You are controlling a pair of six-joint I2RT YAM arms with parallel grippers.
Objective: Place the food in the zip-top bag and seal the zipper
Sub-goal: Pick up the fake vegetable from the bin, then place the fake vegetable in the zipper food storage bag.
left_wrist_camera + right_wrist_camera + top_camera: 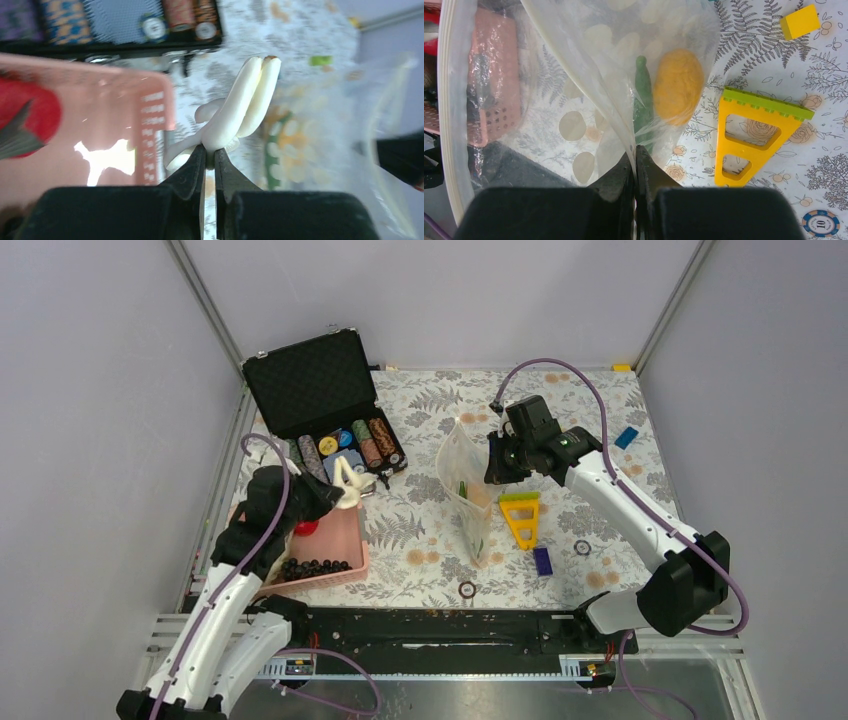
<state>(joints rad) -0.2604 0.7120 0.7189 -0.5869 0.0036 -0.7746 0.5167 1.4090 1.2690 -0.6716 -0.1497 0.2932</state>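
The only legible writing is a "10" on a poker chip (820, 223), caught solely by the right wrist; there the right gripper (635, 156) is seen closed tight on a wall of the zip-top bag (574, 75), an orange (678, 85) and a green vegetable (642, 97) inside; the left gripper (210, 152) is seen pinched on white mushrooms (240, 107) beside the pink basket (125, 110); only from above is a dark grape bunch (312, 567) shown in that basket, the bag upright mid-table.
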